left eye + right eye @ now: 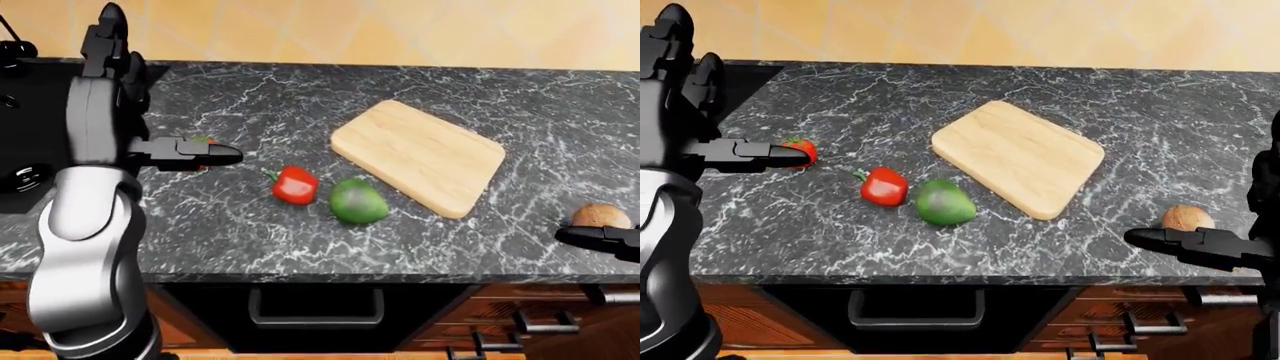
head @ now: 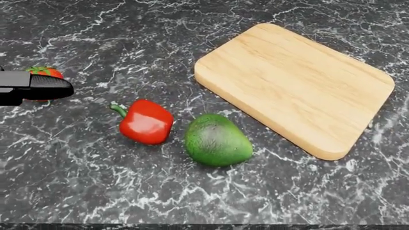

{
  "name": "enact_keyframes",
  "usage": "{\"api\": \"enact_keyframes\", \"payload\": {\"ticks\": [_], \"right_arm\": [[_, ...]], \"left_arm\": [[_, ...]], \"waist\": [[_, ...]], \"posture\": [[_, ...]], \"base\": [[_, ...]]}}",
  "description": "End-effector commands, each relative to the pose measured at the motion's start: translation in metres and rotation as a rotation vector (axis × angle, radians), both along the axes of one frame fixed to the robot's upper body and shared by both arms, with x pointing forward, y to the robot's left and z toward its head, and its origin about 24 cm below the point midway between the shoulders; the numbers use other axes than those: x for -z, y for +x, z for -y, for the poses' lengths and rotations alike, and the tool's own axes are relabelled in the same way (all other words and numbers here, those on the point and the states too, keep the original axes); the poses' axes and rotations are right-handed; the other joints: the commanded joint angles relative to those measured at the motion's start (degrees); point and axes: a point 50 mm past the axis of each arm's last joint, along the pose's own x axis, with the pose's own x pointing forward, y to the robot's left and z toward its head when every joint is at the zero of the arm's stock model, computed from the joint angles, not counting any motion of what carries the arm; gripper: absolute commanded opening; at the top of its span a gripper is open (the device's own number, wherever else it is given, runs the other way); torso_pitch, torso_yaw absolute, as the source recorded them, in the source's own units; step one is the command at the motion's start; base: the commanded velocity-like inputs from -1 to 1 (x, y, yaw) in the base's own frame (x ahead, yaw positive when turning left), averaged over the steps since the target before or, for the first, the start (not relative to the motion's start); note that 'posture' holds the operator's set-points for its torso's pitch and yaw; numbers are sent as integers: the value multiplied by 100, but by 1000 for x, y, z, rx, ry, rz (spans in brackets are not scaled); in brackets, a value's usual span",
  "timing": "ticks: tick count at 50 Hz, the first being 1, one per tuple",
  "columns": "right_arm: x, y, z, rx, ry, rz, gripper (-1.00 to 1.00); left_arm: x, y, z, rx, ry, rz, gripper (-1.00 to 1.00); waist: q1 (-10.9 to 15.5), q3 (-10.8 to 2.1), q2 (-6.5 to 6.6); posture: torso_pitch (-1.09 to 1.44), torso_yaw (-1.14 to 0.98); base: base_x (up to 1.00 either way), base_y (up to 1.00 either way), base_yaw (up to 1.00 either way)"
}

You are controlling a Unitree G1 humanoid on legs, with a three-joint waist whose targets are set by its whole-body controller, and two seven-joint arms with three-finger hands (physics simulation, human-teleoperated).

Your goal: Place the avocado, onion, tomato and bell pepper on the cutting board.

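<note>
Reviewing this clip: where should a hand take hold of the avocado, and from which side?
Across the avocado's wide rounded belly, probably from above: it lies on its side on the counter, apart from the bell pepper and cutting board, so fingers have room on either flank.

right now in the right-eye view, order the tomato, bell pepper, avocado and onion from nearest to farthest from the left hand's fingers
1. Small red tomato: just behind the tips of the left hand's fingers, at the view's left.
2. Glossy red bell pepper: right of and below the tomato.
3. Dark green avocado: right of the pepper, beside the wooden cutting board.
4. Round brown onion: far right, by the right hand.
</note>
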Motion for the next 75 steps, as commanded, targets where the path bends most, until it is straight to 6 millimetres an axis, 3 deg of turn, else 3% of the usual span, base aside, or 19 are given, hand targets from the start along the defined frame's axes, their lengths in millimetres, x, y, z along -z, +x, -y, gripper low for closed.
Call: {"api": "enact_keyframes", "payload": {"ticks": [1,9,12,18,24,33,42,57,60,68,69,70,75], "right_arm": [[-10,-8,1,7,-76,48,100],[7,-39,19,53,-54,33,100],[13,-40,21,58,-50,23,100],[10,-35,27,68,-50,16,100],[24,-27,33,69,-24,-2,100],[27,-15,38,68,-13,-26,100],[48,-21,49,101,22,-40,100],[58,-18,51,92,43,-54,99],[58,-17,51,84,45,-56,81],[60,-10,51,76,48,-57,70],[58,-3,49,62,49,-57,51],[57,-1,49,58,48,-55,45],[59,3,46,45,46,-61,32]], "left_arm": [[-14,-5,1,-6,18,82,100],[-11,-6,2,-1,20,78,100],[-9,-6,3,5,21,73,100],[-8,-7,2,1,19,72,100],[-8,-8,1,0,19,74,100],[-7,-9,0,0,17,74,100],[-6,-10,-2,-5,18,71,100],[-5,-10,-3,-9,19,71,100],[-5,-10,-3,-10,19,72,100],[-7,-10,-3,-8,20,72,100],[-7,-10,-3,-6,20,72,100],[-6,-10,-2,-3,20,72,100],[-6,-10,-3,-10,20,70,100]], "waist": [[-8,-110,-1],[14,-121,-9],[3,-117,-3],[-19,-137,11],[-23,-141,12],[-21,-131,24],[-21,-109,15],[-41,-88,36],[-37,-90,35],[-30,-101,30],[-30,-103,30],[-28,-100,30],[-27,-120,28]], "posture": [[0,0],[0,0],[0,0],[0,0],[0,0],[0,0],[0,0],[0,0],[0,0],[0,0],[0,0],[0,0],[0,0]], "base": [[0,0,0],[0,0,0],[0,0,0],[0,0,0],[0,0,0],[0,0,0],[0,0,0],[0,0,0],[0,0,0],[0,0,0],[0,0,0],[0,0,0],[0,0,0]]}}
